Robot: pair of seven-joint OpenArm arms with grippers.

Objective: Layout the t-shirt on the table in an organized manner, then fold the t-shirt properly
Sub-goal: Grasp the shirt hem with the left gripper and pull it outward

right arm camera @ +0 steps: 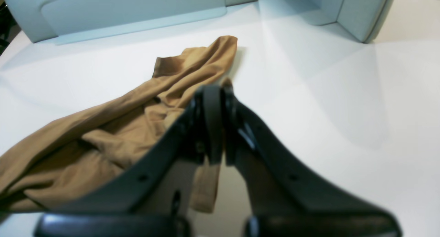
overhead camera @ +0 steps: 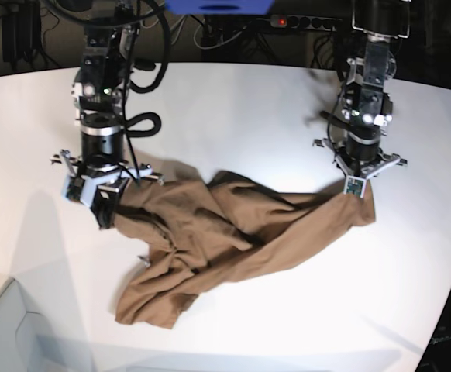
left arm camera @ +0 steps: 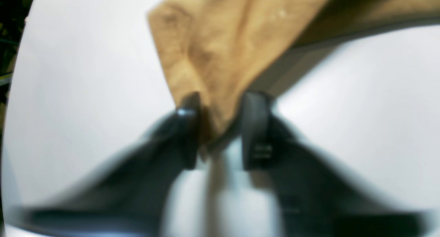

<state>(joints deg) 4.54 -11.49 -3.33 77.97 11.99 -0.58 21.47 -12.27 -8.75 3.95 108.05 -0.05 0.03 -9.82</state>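
Two arms stretch the t-shirt (overhead camera: 225,232) across the counter (overhead camera: 233,116), each pinching an opposite end so the crumpled fabric can be pulled out flat before any folding begins, or so the grips suggest. The left gripper (overhead camera: 355,188) stands near the counter's right edge in the base view, its jaws narrowed on a bunched point of cloth; the left wrist view, though blurred, shows the brown fabric fanning away from between the jaws of the left gripper (left arm camera: 220,127) and partly lifted, casting a shadow on the white surface. The right gripper (overhead camera: 105,209) works toward the counter's left edge, its jaws pressed nearly together on a fold of the garment, a strip of fabric hanging below them in the right wrist view of the right gripper (right arm camera: 213,127).

The shirt's long axis runs roughly from the left edge to the right edge, slack and wrinkled between the two grips, while a loose lobe (which part of the garment it is cannot be told) sags toward the near edge. The body remains heavily wrinkled, so the layout step looks far from finished.
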